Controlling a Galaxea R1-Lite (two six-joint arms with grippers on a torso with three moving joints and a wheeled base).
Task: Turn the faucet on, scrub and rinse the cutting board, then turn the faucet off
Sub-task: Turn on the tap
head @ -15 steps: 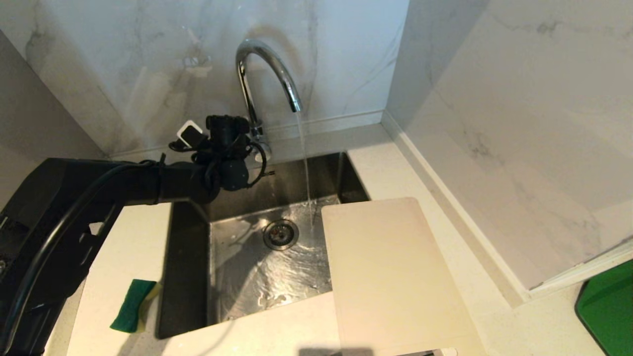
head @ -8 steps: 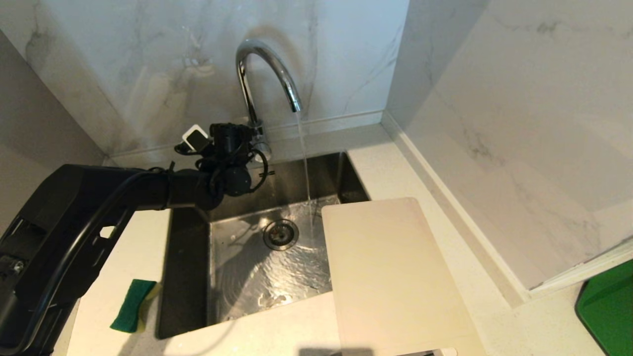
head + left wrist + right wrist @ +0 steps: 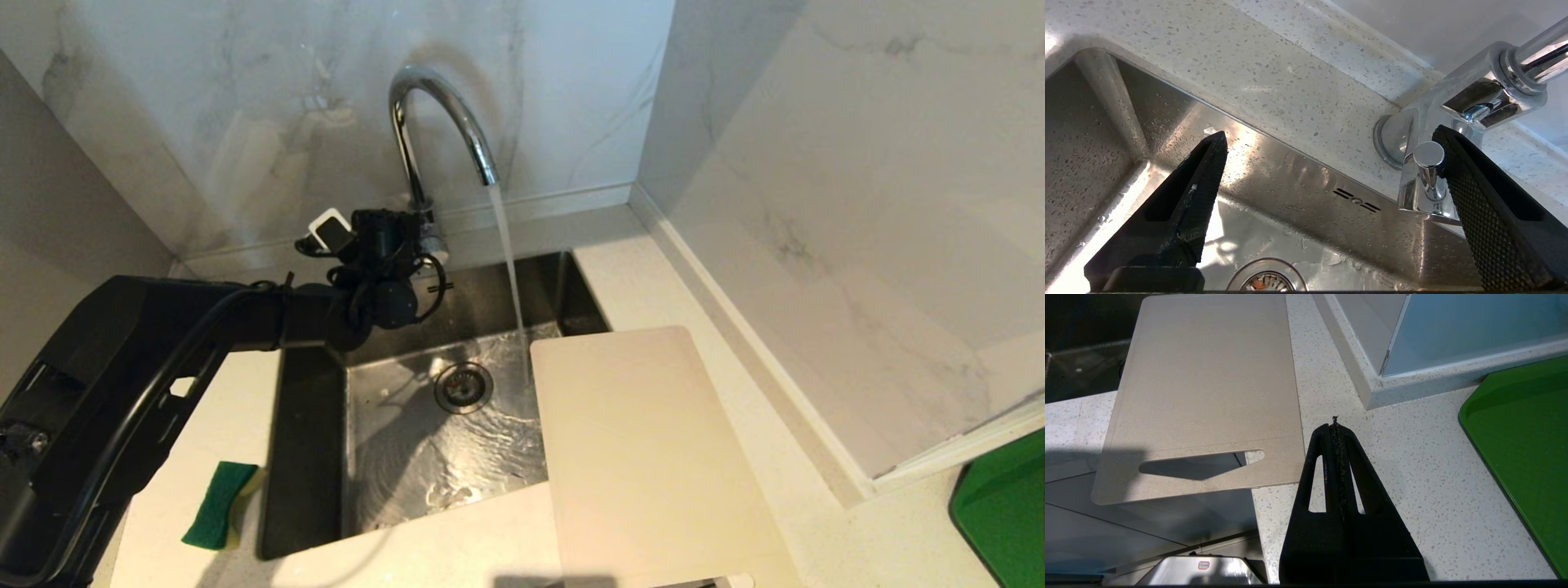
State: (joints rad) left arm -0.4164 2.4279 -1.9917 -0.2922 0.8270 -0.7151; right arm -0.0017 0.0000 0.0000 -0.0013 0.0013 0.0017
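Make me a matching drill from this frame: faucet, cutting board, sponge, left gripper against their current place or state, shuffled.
Things:
1. faucet
2. cutting board
3. sponge
4. left gripper

States:
A. lying on the counter left of the sink
B. open, one finger beside the faucet's small lever
C. running water into the sink
D. lying flat, one edge overhanging the sink's right side

Pairs: 1-C, 2-D, 3-A, 4-B
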